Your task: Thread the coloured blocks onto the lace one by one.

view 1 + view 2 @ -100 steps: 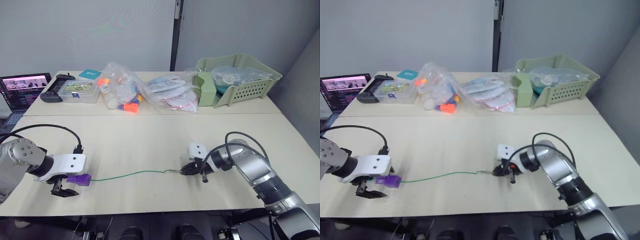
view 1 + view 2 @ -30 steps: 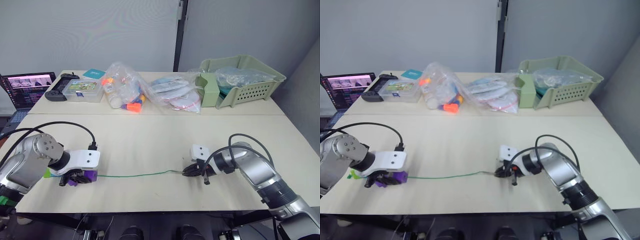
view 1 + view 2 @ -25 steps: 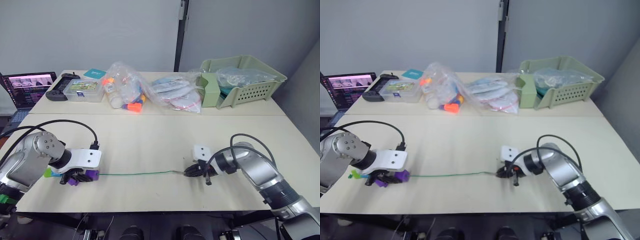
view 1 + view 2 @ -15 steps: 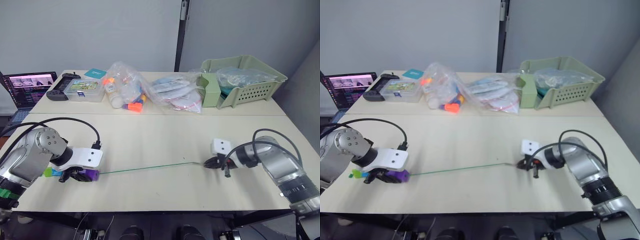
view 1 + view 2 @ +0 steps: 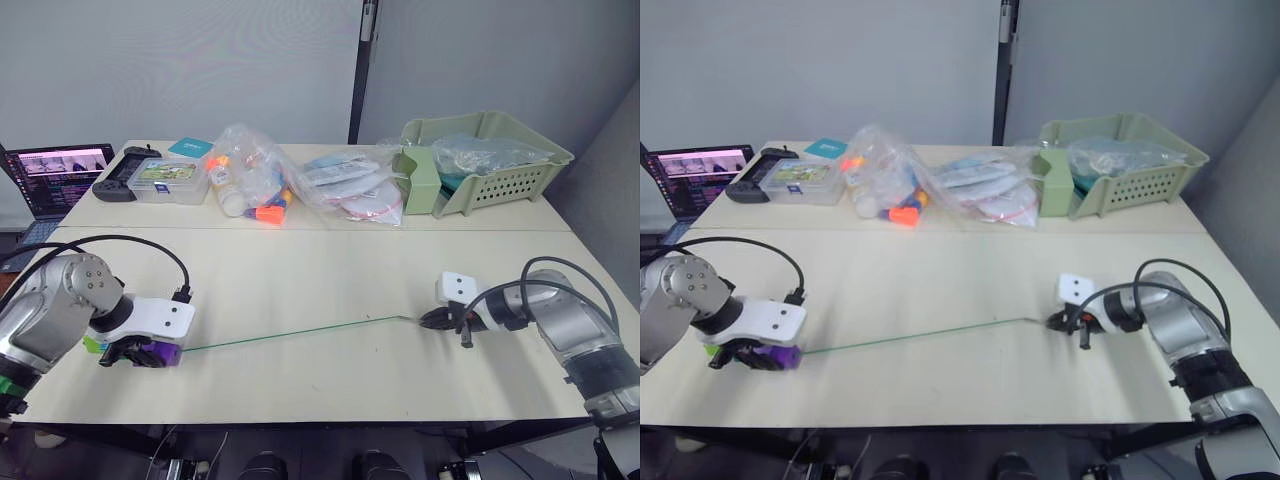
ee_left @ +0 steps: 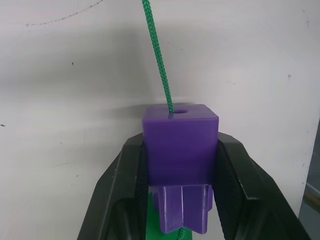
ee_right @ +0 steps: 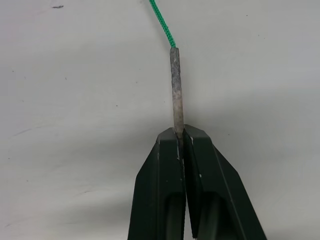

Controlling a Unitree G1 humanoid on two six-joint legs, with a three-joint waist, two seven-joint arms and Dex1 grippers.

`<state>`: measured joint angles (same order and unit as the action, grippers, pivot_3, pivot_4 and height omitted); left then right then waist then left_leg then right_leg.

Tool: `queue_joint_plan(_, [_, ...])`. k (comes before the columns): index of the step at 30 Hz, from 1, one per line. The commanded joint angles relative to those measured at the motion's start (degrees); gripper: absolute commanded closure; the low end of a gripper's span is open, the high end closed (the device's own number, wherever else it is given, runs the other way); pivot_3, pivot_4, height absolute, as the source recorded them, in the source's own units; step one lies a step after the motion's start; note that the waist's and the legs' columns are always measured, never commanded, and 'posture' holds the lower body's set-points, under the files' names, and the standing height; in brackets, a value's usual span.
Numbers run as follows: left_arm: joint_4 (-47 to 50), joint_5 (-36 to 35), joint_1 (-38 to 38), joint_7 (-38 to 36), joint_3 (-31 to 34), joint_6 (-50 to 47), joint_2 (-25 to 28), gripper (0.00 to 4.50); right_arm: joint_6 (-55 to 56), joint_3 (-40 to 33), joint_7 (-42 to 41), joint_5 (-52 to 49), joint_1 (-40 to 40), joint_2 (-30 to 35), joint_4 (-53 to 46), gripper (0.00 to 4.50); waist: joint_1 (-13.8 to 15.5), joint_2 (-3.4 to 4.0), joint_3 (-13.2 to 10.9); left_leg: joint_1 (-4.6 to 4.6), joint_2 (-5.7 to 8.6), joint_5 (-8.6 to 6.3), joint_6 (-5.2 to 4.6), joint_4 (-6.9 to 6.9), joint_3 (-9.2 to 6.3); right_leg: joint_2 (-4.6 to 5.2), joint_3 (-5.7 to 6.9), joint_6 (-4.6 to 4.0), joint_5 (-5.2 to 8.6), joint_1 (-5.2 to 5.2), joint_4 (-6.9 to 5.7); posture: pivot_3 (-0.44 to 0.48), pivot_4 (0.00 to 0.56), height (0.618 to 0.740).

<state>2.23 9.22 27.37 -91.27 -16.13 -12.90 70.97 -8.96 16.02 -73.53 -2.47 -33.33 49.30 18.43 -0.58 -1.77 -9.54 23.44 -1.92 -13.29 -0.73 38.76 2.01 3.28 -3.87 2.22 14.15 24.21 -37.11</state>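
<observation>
Lace (image 5: 300,333) was stretched nearly straight across front table (image 5: 330,270), long axis left-right, grey tip (image 7: 175,85) pointed toward robot's right. Tip was pinched between closed fingers of right gripper (image 7: 180,137). Purple block (image 6: 180,142) was clamped in left gripper (image 6: 180,165), lace run through its hole; second purple block (image 6: 182,212) and green piece seen behind it. Green basket (image 5: 490,160) at rear was seen holding plastic bags.

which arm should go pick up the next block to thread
Left. The right claw pinches the lace's grey tip and must keep it; the left claw only holds the threaded purple block.
</observation>
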Motion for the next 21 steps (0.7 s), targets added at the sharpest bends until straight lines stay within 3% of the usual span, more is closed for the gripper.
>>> queue_joint_plan(1, [0.8, 1.2, 1.7, -1.2, 0.6, 0.2, 2.2, 3.31, 0.3, 0.0, 1.1, 3.6, 0.8, 1.8, 2.8, 4.5, 0.0, -0.01, 0.0, -0.01, 0.0, 0.0, 0.0, 0.01, 0.0, 0.0, 0.0, 0.0, 0.0, -0.02, 0.0, 0.0, 0.15, 0.74])
queue_joint_plan(21, [-5.5, 1.8, -3.6, 4.1, 2.7, 10.2, 2.5, 3.31, -1.4, 0.3, -0.1, 5.3, 2.4, 2.9, 1.4, 4.5, 1.0, -0.17, 0.1, -0.07, 0.01, 0.0, 0.0, 0.08, 0.04, 0.06, 0.0, 0.01, 0.0, -0.1, 0.01, 0.0, 0.15, 0.74])
